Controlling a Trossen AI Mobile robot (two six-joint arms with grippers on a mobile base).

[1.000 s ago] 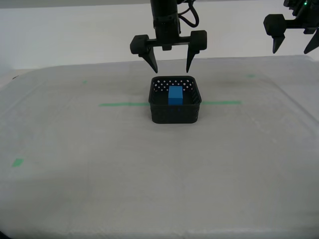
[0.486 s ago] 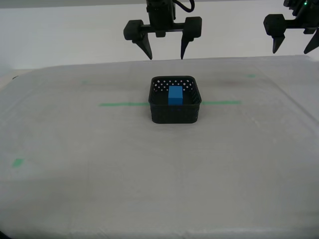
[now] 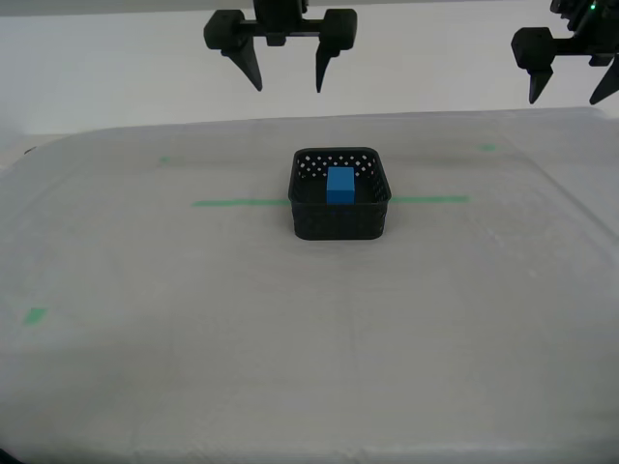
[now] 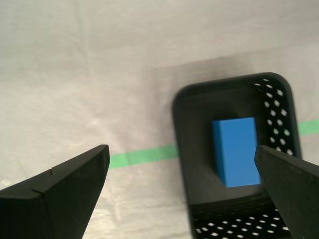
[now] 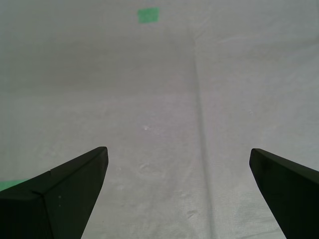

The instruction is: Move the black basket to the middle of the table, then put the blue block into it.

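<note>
The blue block (image 4: pixel 235 151) lies inside the black basket (image 4: pixel 185 149), beside green tape (image 4: pixel 142 156).

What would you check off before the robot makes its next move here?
1. Blue block inside the black basket: ok.
2. Basket on the green tape line, mid-table: ok.
3. My second tool open, empty, above the basket: ok.
4. My first tool open and holding nothing: ok.
5. Block lying flat on the basket floor: cannot tell.
</note>
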